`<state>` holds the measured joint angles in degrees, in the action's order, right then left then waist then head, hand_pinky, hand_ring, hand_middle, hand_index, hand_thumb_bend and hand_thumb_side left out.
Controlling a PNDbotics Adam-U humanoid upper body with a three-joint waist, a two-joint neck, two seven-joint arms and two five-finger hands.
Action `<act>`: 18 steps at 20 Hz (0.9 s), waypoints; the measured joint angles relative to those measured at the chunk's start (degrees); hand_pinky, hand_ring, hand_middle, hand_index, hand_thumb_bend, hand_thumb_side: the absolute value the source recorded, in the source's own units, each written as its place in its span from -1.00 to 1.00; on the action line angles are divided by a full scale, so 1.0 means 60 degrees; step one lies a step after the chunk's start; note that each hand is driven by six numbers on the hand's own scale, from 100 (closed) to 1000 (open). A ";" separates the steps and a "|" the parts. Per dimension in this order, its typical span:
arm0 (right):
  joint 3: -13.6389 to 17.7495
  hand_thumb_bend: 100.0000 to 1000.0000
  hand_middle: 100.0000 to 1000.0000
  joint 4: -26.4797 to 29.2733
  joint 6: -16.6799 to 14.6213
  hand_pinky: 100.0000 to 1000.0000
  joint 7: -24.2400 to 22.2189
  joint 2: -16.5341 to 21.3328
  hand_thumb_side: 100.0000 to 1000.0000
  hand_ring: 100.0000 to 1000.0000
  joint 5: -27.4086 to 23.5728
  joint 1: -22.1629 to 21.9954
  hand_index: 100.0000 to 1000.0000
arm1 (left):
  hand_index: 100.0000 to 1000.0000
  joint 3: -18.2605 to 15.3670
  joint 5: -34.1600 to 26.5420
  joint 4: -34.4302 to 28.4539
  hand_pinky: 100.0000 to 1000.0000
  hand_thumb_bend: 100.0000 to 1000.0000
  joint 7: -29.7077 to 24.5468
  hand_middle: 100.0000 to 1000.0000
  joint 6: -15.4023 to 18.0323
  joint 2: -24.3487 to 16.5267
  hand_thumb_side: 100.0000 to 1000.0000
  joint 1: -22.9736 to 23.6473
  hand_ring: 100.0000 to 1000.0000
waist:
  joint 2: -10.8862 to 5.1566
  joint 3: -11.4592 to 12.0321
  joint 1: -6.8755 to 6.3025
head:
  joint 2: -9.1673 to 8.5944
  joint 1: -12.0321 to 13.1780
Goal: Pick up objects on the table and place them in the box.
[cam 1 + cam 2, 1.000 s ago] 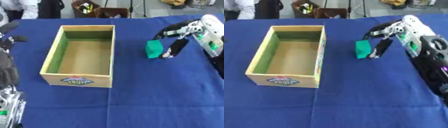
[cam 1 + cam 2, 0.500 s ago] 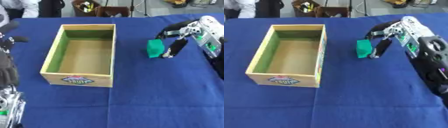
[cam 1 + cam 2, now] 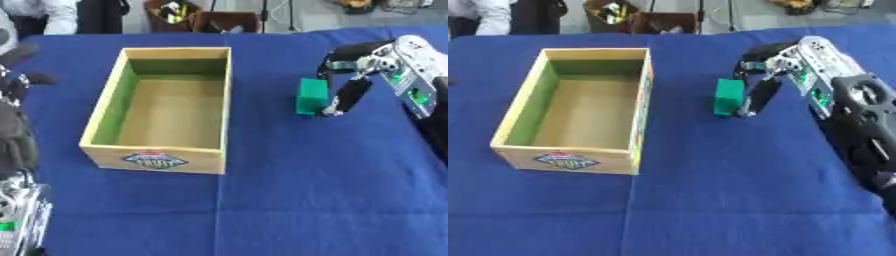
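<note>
Left eye view showed the left hand (image 3: 16, 142) at the picture's left edge, dark and raised beside the surface (image 3: 289, 200); whether its fingers were released or clenched could not be told. To that hand's right sat the wooden box (image 3: 163, 108), open at the top, its inside walls green, its floor bare wood, and a coloured label on its near wall. The box rested on the blue cloth that covered the surface. Further right, well apart from the box, the green block (image 3: 729, 97) stood upright on the cloth. The right hand (image 3: 761, 80) came in from the right side, its arm silver and black. Its fingers curled down over the block's far and right sides, with one dark finger lying against the block's right face, and the hand was closing on the block, just to its own left.
</note>
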<state>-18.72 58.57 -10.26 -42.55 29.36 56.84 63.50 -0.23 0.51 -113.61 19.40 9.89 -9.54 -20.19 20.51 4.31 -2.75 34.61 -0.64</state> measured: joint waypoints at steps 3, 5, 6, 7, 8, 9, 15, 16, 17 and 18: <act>-0.0003 -0.31 0.13 -0.0004 -0.0010 0.57 0.0044 -0.0013 -0.20 0.63 -0.0003 0.0000 0.69 | 0.44 0.0000 0.0000 0.0000 -0.10 -1.00 -0.0011 0.73 -0.0001 0.0000 0.94 0.0000 0.38 | 0.0001 -0.0001 0.0004 | 0.0000 0.0000; -0.0004 -0.31 0.14 -0.0004 -0.0022 0.58 0.0008 -0.0022 -0.19 0.64 -0.0021 0.0000 0.72 | 0.44 0.0001 0.0000 0.0000 -0.10 -1.00 -0.0031 0.73 -0.0005 0.0000 0.94 0.0000 0.38 | 0.0001 -0.0002 0.0005 | 0.0000 0.0000; -0.0004 -0.32 0.16 -0.0004 -0.0019 0.58 -0.0016 -0.0032 -0.14 0.66 -0.0029 0.0000 0.74 | 0.44 0.0001 0.0000 0.0000 -0.10 -1.00 -0.0037 0.73 -0.0005 0.0000 0.94 0.0000 0.38 | 0.0001 -0.0002 0.0005 | 0.0000 0.0000; -0.0004 -0.33 0.15 -0.0004 -0.0020 0.58 -0.0045 -0.0042 -0.13 0.66 -0.0032 0.0001 0.73 | 0.44 0.0001 0.0000 0.0000 -0.10 -1.00 -0.0045 0.73 -0.0003 0.0000 0.94 0.0000 0.38 | 0.0001 -0.0002 0.0005 | 0.0000 0.0000; -0.0004 -0.44 0.10 -0.0004 -0.0006 0.57 -0.0066 -0.0052 -0.13 0.64 -0.0034 0.0001 0.60 | 0.44 0.0001 0.0000 0.0000 -0.10 -1.00 -0.0052 0.73 -0.0002 0.0000 0.94 0.0000 0.39 | 0.0003 -0.0002 0.0006 | 0.0000 0.0000; -0.0003 -0.46 0.09 -0.0004 0.0008 0.56 -0.0073 -0.0055 -0.13 0.64 -0.0035 0.0002 0.58 | 0.44 0.0001 0.0000 0.0000 -0.10 -1.00 -0.0060 0.73 -0.0007 0.0000 0.94 0.0000 0.39 | 0.0007 -0.0002 0.0006 | 0.0000 0.0000; 0.0004 -0.84 -0.13 -0.0004 0.0186 0.53 0.0230 -0.0066 -0.11 0.57 -0.0174 0.0002 0.14 | 0.44 0.0002 0.0000 0.0000 -0.10 -1.00 -0.0069 0.73 -0.0016 0.0000 0.95 0.0000 0.39 | 0.0030 -0.0001 0.0008 | -0.0009 0.0000; 0.0004 -0.92 -0.16 -0.0004 0.0219 0.52 0.0295 -0.0068 -0.09 0.56 -0.0213 0.0002 0.11 | 0.44 0.0002 0.0000 0.0000 -0.10 -1.00 -0.0071 0.73 -0.0017 0.0000 0.95 0.0000 0.39 | 0.0030 0.0001 0.0009 | -0.0028 0.0000; 0.0004 -0.92 -0.16 -0.0004 0.0259 0.52 0.0367 -0.0069 -0.09 0.56 -0.0245 0.0002 0.11 | 0.44 0.0002 0.0000 0.0000 -0.10 -1.00 -0.0072 0.73 -0.0018 0.0000 0.95 0.0000 0.39 | 0.0031 0.0001 0.0010 | -0.0037 0.0000; 0.0004 -1.00 -0.18 -0.0004 0.0300 0.51 0.0446 -0.0070 -0.08 0.54 -0.0261 0.0002 0.08 | 0.44 0.0002 0.0000 0.0000 -0.10 -1.00 -0.0075 0.74 -0.0021 0.0000 0.94 0.0000 0.39 | 0.0031 0.0003 0.0010 | -0.0042 0.0000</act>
<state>-18.69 58.54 -8.47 -39.87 28.94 55.27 63.51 -0.22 0.51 -113.61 18.95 9.76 -9.54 -20.19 20.70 4.32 -2.69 34.36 -0.64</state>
